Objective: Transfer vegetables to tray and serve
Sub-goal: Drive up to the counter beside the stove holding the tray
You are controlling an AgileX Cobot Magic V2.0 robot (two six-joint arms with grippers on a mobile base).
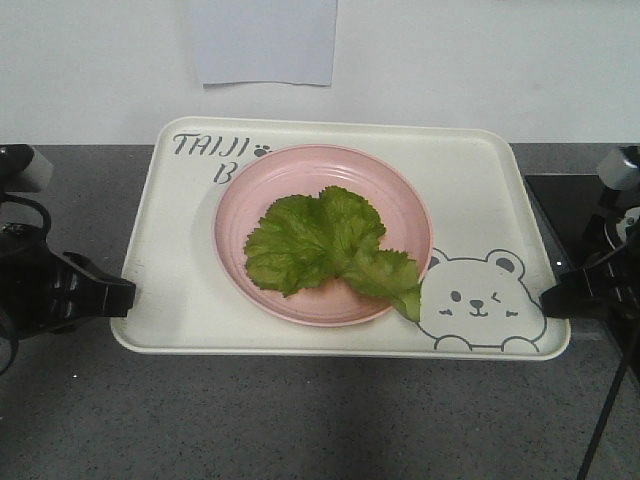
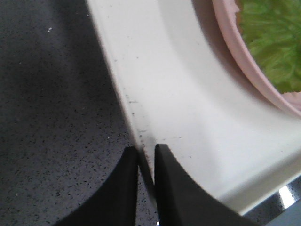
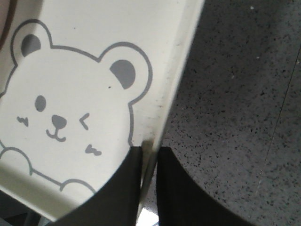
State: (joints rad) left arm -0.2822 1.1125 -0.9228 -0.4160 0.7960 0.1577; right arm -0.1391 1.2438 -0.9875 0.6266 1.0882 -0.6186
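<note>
Lettuce (image 1: 325, 245) already on pink plate (image 1: 400, 195), plate on tray (image 1: 480, 180), tray held above desk (image 1: 300, 420); left claw (image 2: 146, 155) & right claw (image 3: 149, 156) both pinched on tray rim; transfer looks done, serving left.

Lettuce on a cream tray
Ruffled green lettuce (image 1: 325, 245) lies mid-frame; the bear-printed tray (image 1: 180, 240) is held flat, filling the centre.
</note>
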